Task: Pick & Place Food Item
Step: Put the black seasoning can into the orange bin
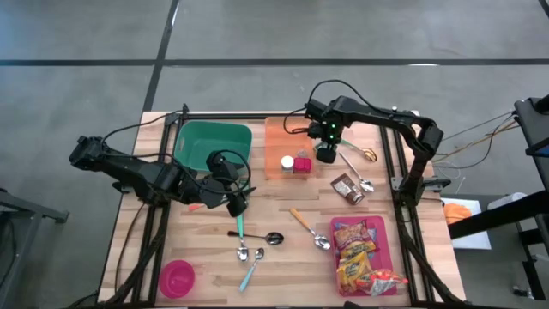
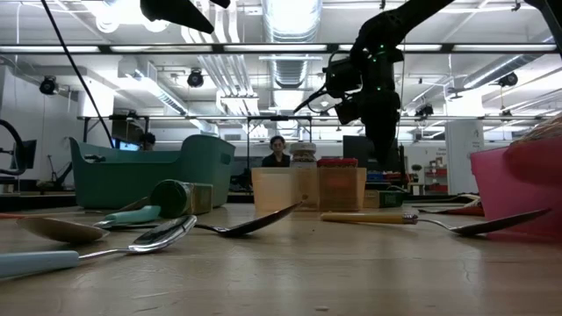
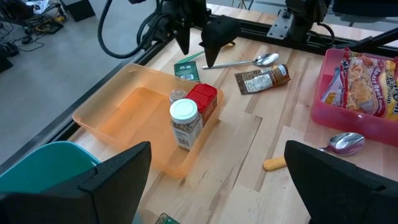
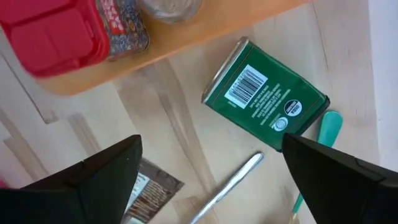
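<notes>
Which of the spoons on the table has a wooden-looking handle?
The orange-handled spoon lying left of the pink tray; the others have handles in other colours or bare metal.

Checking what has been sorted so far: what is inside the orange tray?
The orange tray holds a white-lidded spice jar, a red-lidded container and a smaller jar behind them. Those three hide part of the tray floor; the rest is bare.

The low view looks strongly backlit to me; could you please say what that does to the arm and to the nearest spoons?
Low view: ceiling lights glare, so the right arm's hand is a dark silhouette; the nearest spoons are soft, out of focus. High view: even light, the hand shows plainly beside the orange tray.
</notes>
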Available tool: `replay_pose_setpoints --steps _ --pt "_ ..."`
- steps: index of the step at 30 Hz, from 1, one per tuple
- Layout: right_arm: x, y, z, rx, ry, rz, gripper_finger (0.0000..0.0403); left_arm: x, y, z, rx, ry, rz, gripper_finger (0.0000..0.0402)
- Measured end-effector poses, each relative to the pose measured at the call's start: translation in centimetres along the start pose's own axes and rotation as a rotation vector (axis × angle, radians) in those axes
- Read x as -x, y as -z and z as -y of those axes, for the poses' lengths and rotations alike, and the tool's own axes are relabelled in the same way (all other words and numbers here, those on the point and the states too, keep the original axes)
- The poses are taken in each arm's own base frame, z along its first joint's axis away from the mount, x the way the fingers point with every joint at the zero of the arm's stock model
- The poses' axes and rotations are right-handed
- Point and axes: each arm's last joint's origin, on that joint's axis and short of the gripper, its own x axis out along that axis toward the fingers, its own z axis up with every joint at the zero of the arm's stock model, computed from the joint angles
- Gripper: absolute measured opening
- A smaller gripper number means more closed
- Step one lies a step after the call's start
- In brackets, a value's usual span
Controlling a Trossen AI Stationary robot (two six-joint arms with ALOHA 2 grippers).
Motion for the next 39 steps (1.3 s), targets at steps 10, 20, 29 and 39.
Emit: replay_pose_setpoints --steps 10,20,29,39 --pt "-0.7 -0.4 0.5 0.097 0.245 0.008 0.0378 0.0 0.0 0.0 0.0 0.0 0.0 0.037" --pt "-0.8 -0.8 0.3 0.274 0.254 0.032 0.0378 0.0 0.0 0.0 0.0 0.0 0.0 0.037" --pt "-1.6 -0.9 -0.8 0.53 0.179 0.038 0.0378 0.0 0.0 0.0 0.0 0.0 0.0 0.037" --pt "-3.7 -0.3 -0.7 0.621 0.182 0.038 0.0378 0.0 0.0 0.0 0.0 0.0 0.0 0.037"
